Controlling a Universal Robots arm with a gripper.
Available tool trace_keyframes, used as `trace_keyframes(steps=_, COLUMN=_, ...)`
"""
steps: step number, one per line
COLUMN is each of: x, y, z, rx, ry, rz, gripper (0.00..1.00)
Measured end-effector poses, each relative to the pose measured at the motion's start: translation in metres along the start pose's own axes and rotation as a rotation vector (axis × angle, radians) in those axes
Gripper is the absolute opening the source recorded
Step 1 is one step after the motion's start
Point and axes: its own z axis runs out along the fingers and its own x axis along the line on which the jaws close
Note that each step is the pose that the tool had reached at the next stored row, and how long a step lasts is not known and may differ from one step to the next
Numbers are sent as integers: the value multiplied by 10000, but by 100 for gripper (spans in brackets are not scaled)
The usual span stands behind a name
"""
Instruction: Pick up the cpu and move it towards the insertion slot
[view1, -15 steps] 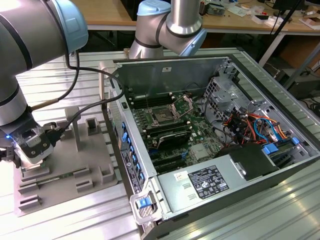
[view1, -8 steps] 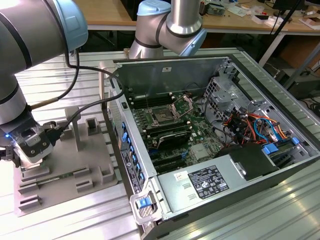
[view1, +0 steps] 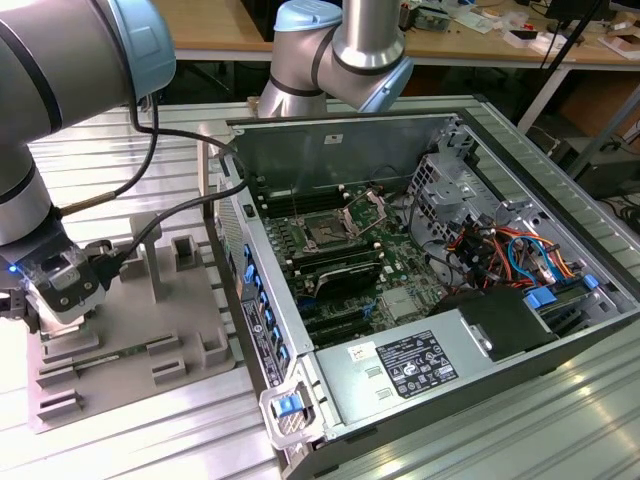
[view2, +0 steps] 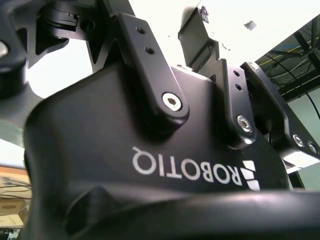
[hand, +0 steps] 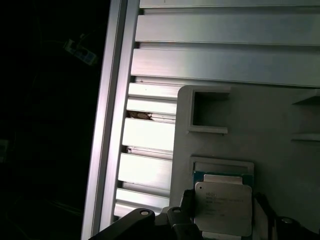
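Hanging low at the exterior view's left, the gripper (view1: 60, 300), right over the near end of the grey tray (view1: 170, 330). Straddling the cpu (hand: 223, 209) in the first wrist view, with black gripper hardware crowding in on two opposite flanks of the chip. Clamping it or merely bracketing it? Cannot tell, so leaving that call open.

Lying flat, that cpu, silvery top facing straight up at the camera, printed side showing, sitting at a square pocket of the tray. Being square, offering no long axis to speak of. Running its edges parallel with the pocket's walls, a strip of green board peeking out along one edge.

Looking outward now. Trailing black cables (view1: 150, 170) from the wrist, looping up beside the grey-and-blue arm (view1: 50, 60). Resting on a table of ribbed aluminium profiles (view1: 150, 445), the tray. Standing open just beside it, toward the exterior view's right, a computer case (view1: 350, 145), baring its green motherboard (view1: 400, 265). Sitting in there, the insertion slot (view1: 326, 232), dark centre inside a silver frame, well apart from gripper and cpu, with the case wall rising between them.
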Motion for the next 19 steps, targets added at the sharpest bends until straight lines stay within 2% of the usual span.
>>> trace_keyframes(steps=19, x=0, y=2, z=-48, rx=0, ry=1, rz=1, gripper=55)
